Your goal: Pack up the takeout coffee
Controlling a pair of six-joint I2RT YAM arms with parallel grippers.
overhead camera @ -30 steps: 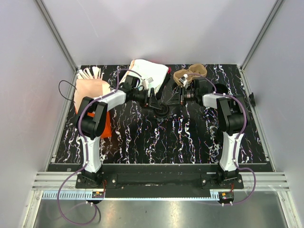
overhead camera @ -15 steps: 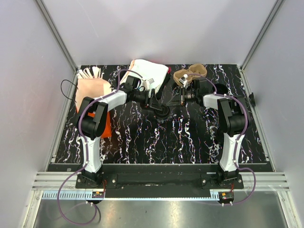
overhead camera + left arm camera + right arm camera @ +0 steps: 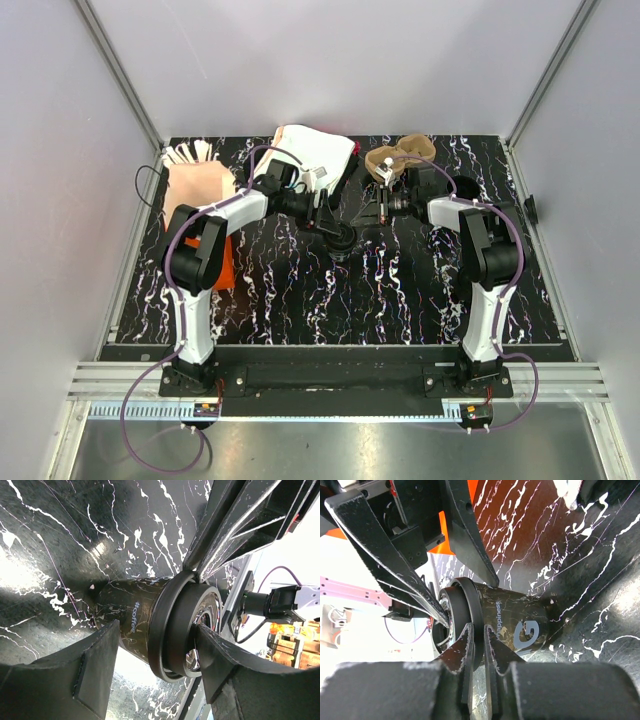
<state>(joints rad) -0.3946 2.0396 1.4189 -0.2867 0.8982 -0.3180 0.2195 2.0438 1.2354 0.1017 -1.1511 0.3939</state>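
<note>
Within the last second the right end effector has narrowed almost fully. Its tips now pinch the lid rim of the small black tapered disposable cup, which has not shifted from the middle of the tabletop. The left end effector stands wide, fingers either side of the cup's upper part, apparently bracing it. This likely readies a lift toward the brown two-hollow cardboard tray, on the far side just right of centre, just beyond the right wrist. The cup sits well apart from every edge. Room lies open on the near side, but the white paper bag crowds the far side — upward looks freest.
</note>
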